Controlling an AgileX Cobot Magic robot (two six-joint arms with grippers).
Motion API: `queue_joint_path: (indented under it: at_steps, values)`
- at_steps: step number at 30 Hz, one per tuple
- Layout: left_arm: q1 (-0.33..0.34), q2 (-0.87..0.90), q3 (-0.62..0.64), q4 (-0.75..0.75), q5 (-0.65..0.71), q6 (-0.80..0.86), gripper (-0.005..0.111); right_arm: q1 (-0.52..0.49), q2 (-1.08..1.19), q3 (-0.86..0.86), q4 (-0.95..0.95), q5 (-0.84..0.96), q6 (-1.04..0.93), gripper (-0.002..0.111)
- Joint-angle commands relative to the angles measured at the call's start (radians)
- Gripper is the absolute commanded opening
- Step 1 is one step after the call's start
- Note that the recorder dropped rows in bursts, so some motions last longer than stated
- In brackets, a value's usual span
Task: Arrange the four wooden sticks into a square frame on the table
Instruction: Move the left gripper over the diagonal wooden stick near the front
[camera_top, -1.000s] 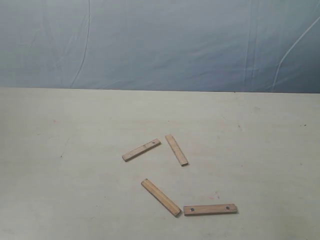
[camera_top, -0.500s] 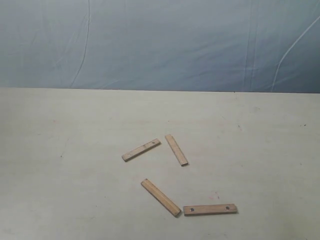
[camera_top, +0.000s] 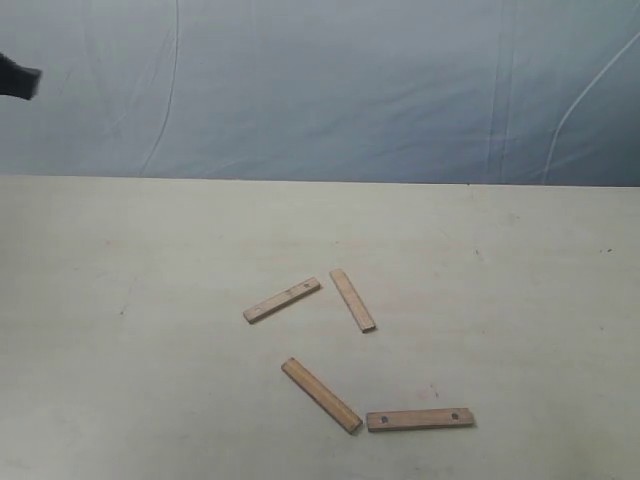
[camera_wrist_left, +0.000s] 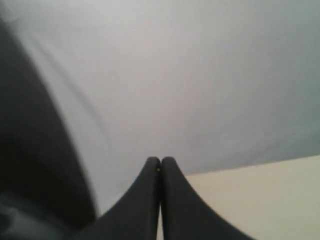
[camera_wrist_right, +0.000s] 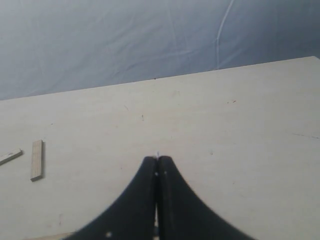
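A: Where were the pieces found?

B: All four were found lying flat and loose on the table (camera_top: 120, 400), not yet laid as a square. With the middle of the group taken as the dial's centre in the exterior view, the first stick (camera_top: 283, 300) was seen at ten o'clock, run from eight toward two, a small dark hole being made out near its two o'clock end. The second stick (camera_top: 352, 300) was placed at twelve, run from eleven toward five. Its upper end was set near the first's, with a narrow gap left between them.

A: And the lower pair?

B: The third stick (camera_top: 321, 395) was noted at about seven, slanted from ten toward four. The fourth stick (camera_top: 420, 419) was noted between four and five, laid almost nine to three, with a dark hole near each end. Its nine o'clock end was just beside the third's lower end — whether they touched could not be told.

A: How were the pincers held?

B: The left gripper (camera_wrist_left: 160, 161) was seen with its jaws pressed fully together and nothing caught between them. The blue-grey sheet (camera_wrist_left: 200, 75) and a corner of the table were shown behind it, blurred. The right gripper (camera_wrist_right: 157, 159) was likewise closed tight on nothing, with the table behind it. A dark shape (camera_top: 15, 78) was cut off at the exterior view's ten o'clock edge — it was part of the robot's arm.
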Motion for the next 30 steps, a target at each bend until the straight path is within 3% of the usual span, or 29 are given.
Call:
queue_joint_path:
  at_steps: [1,4,6,8,10,15,18,25,27,30]
  values:
    - [-0.02,0.125,-0.213,-0.595,0.248,0.518,0.0,-0.005,-0.002,0.0,0.0,-0.007,-0.005,-0.001]
    - [-0.022,0.206,-0.314,-1.214,0.224,0.964,0.0,-0.005,-0.002,0.0,0.0,-0.005,-0.005,-0.001]
    - [-0.022,0.257,-0.33,-1.59,0.226,1.138,0.001,-0.005,-0.002,0.0,0.0,-0.005,-0.005,-0.001]
    - [-0.031,0.31,-0.328,-1.86,0.264,1.254,0.005,-0.005,-0.002,0.0,0.0,-0.005,-0.005,-0.001]
    - [-0.048,0.363,-0.328,-2.009,0.319,1.298,0.012,-0.005,-0.002,0.0,0.0,-0.005,-0.005,-0.001]
    - [-0.137,0.477,-0.328,-2.043,0.385,1.277,0.041,-0.005,-0.002,0.0,0.0,-0.005,-0.005,-0.001]
    - [-0.194,0.518,-0.328,-2.047,0.364,1.168,0.053,-0.005,-0.002,0.0,0.0,-0.005,-0.005,-0.001]
    - [-0.364,0.597,-0.328,-1.846,0.173,0.812,0.055,-0.005,-0.002,0.0,0.007,0.0,-0.005,-0.001]
    - [-0.396,0.625,-0.328,-1.75,0.092,0.696,0.055,-0.005,-0.002,0.0,0.009,-0.002,-0.005,-0.001]
    - [-0.426,0.67,-0.328,-1.685,0.076,0.492,0.055,-0.005,-0.002,0.0,0.009,-0.002,-0.005,-0.001]
